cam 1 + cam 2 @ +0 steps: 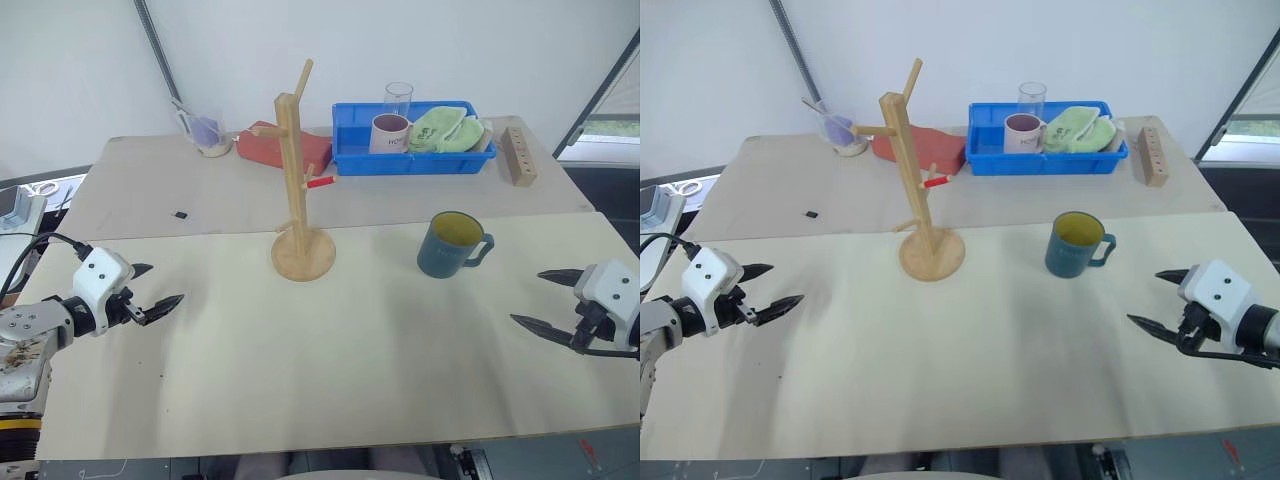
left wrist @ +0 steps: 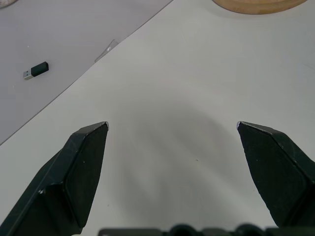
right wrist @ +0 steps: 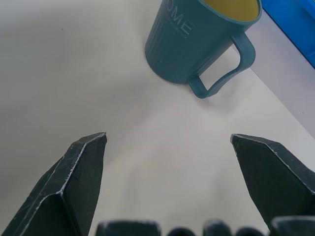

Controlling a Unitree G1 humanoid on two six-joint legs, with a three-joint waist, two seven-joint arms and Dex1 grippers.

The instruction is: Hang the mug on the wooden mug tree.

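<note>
Mug-hanging has not begun, judging by how things lie: two boards pushed together carry everything, and the single wooden mug tree (image 1: 297, 180) stands upright on its round base near the middle, every peg bare, likely set there so either arm can reach it. Behind it, one blue tray (image 1: 352, 152) holds things apart from the job: one pinkish-white mug (image 1: 389, 132), one clear glass (image 1: 398, 98) and a green cloth (image 1: 445, 130). One red flat thing (image 1: 290, 148) lies beside the tray, and one short wooden block with holes (image 1: 517, 155) lies on its other side. The mug (image 1: 452, 244), dark teal-blue with a yellow-green inside, stands upright on the table to the right of the tree, well apart from it, with its handle turned toward the robot's right side, which probably suits a grasp from that arm. Two grippers hover at the table's flanks: the right gripper (image 1: 545, 298) has its fingers spread wide and empty, aimed toward the mug yet not touching it, and the left gripper (image 1: 155, 290) is likewise spread, empty, near the left edge. One small black USB stick (image 2: 36, 70) lies on the rear board.
</note>
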